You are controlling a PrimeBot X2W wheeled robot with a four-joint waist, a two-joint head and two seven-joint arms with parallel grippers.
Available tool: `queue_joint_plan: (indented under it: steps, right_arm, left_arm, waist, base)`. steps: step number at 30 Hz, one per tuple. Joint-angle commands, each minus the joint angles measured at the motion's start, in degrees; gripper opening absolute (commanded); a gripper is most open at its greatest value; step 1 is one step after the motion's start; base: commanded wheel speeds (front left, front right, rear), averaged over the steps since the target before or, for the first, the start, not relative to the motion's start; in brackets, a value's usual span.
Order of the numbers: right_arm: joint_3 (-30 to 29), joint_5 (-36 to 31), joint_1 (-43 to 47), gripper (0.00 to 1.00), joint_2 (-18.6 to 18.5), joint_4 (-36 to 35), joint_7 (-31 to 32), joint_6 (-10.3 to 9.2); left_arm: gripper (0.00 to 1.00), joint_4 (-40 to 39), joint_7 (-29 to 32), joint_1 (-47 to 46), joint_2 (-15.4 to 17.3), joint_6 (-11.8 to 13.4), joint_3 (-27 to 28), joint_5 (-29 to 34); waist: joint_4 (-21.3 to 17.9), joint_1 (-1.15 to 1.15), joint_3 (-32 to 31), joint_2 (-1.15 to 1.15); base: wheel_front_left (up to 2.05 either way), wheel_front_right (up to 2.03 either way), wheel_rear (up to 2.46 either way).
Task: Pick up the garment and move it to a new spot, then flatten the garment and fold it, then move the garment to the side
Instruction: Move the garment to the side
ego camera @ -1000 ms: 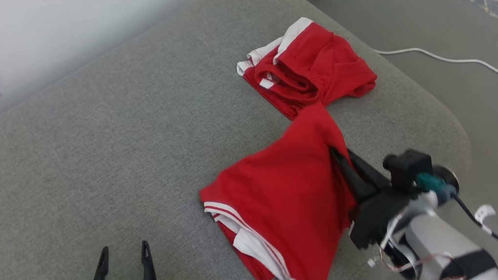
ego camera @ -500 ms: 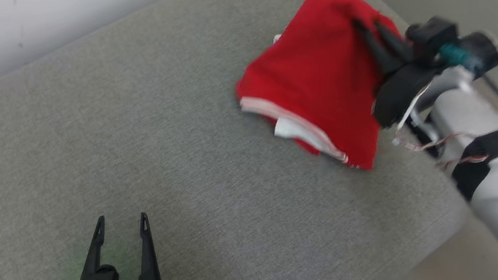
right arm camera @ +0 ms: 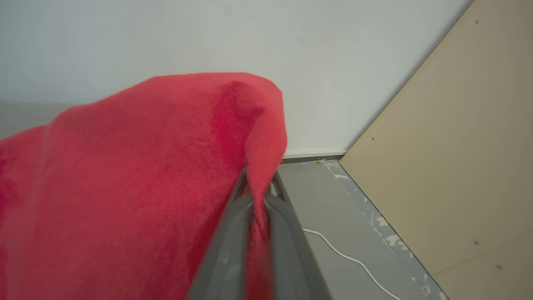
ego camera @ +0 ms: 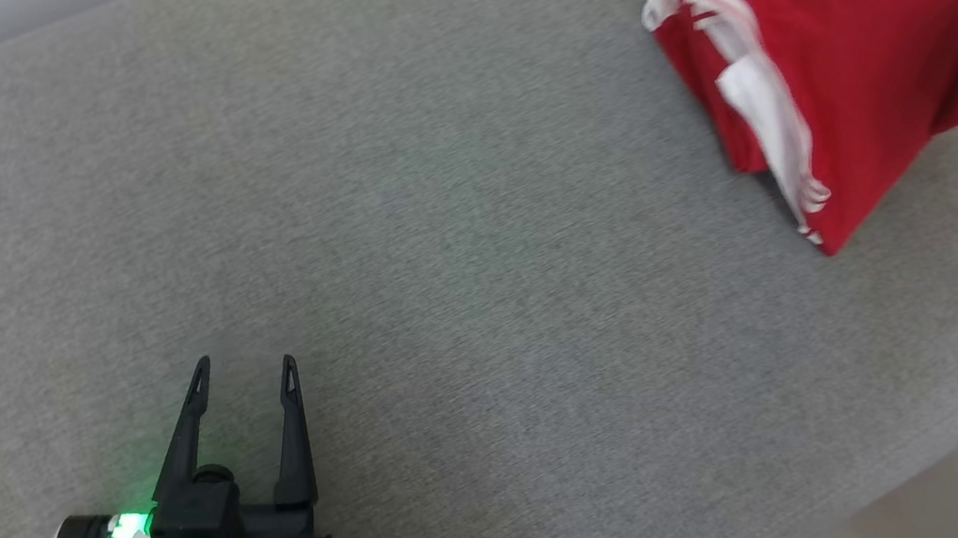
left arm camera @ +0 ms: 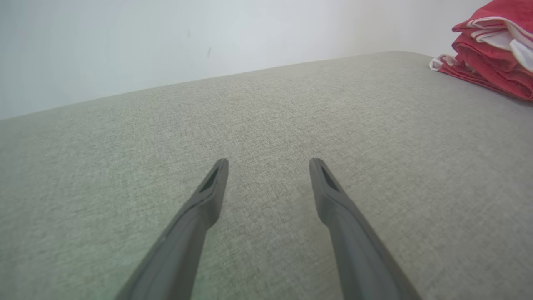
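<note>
**One gripper pinching the red garment, the other spread over the cushion**

Right wrist view: right gripper [right arm camera: 259,183] has its fingers pressed together on a fold of the red garment [right arm camera: 137,175]. The cloth peaks above the fingertips and drapes down and left from the pinch. White wall behind. A beige panel [right arm camera: 449,137] and a white cable [right arm camera: 347,257] on the grey floor are at right.

Head view: garment [ego camera: 861,31] is at the upper right, above the grey cushion [ego camera: 452,216] near its right end. Its long axis runs from the white-striped hem at lower left up toward the right edge, where the right gripper's dark body is cut off. The stripes face left. Left gripper [ego camera: 245,363] is low at lower left, well apart from the garment, fingers apart and pointing up the view, with a green light on its wrist.

Left wrist view: both fingers are spread wide just over the bare cushion, aimed at the wall. The garment is at far upper right, with its lower folds and white trim touching the cushion.
</note>
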Motion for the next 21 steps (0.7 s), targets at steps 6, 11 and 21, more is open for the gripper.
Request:
queue_joint_plan:
  steps: [6,11,21]
  right_arm:
    - [-11.1,-7.7,1.3,0.0,-2.1,0.3,0.0,-0.19]
    - [-20.0,-14.5,2.8,1.0,-1.4,-2.3,0.0,-0.19]
    - [-21.2,-17.9,4.8,1.0,7.5,-11.4,0.0,-0.19]
  left_arm:
    - [1.0,0.3,-0.1,-0.7,1.5,0.9,-0.2,0.1]
    - [1.0,0.3,-0.1,-0.9,2.0,1.5,-0.4,-0.2]
    - [1.0,0.4,-0.1,-0.6,1.5,2.2,-0.7,-1.6]
  waist:
    - [2.8,-0.01,2.3,-0.01]
    - [3.1,-0.01,2.6,-0.01]
    - [2.9,-0.01,0.3,-0.01]
  base:
    - [0.0,0.0,0.0]
    - [0.0,0.0,0.0]
    - [0.0,0.0,0.0]
